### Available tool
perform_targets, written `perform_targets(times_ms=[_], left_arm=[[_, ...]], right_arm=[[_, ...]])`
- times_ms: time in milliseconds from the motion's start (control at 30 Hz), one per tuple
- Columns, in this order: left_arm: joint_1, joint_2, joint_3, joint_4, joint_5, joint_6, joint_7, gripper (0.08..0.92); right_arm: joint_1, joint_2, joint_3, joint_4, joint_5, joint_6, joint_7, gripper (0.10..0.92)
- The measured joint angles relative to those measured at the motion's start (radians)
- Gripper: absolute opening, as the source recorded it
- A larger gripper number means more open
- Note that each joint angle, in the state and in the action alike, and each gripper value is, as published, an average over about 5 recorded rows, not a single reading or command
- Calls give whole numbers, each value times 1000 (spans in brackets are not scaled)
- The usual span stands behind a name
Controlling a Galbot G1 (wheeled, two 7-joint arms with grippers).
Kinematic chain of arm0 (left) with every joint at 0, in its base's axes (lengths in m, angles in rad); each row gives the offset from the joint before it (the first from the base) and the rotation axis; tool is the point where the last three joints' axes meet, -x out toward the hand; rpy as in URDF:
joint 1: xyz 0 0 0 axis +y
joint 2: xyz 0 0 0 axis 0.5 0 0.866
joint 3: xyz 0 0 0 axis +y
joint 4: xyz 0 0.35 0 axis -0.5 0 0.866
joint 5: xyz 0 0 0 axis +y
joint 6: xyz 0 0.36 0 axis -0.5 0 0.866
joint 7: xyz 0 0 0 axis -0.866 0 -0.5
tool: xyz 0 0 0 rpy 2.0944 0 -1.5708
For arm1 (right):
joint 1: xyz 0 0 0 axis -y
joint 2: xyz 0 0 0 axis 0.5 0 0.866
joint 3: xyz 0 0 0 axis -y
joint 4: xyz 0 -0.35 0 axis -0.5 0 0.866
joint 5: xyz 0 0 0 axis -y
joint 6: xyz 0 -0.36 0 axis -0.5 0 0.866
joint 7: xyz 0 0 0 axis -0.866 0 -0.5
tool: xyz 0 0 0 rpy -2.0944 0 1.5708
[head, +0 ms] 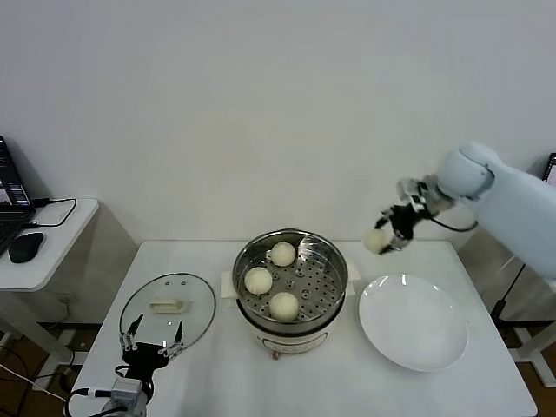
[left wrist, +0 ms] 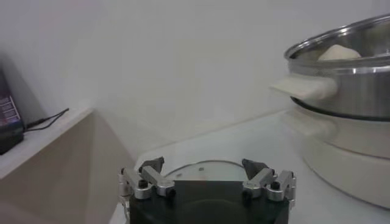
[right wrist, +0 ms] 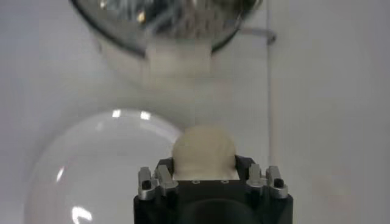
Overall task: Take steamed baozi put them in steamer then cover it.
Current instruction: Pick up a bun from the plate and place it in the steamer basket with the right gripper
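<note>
The steel steamer [head: 334, 257] stands mid-table on its cream pot base, with three cream-white baozi [head: 259, 281] on its perforated floor. My right gripper [head: 380, 241] hangs in the air to the right of the steamer, above the plate's far edge, shut on a fourth baozi [right wrist: 203, 148]. In the right wrist view the steamer [right wrist: 164, 18] lies ahead of that bun. The glass lid [head: 168, 306] lies flat on the table left of the steamer. My left gripper [head: 154, 337] waits open at the lid's near edge, fingers [left wrist: 253, 167] spread wide with nothing between them.
A flat white plate [head: 413, 323] lies right of the steamer, bare. A side table with a laptop, mouse and cables [head: 26, 248] stands at the far left. The steamer's side handle [left wrist: 304, 87] juts toward the left gripper.
</note>
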Motion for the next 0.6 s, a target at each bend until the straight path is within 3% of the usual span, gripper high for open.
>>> perform_targets(times_ms=[600], left_arm=[[-13,4,-4,-19,-9,9,7,823]], right_arm=[[183,211,-285,-6,199,-119,27,619]])
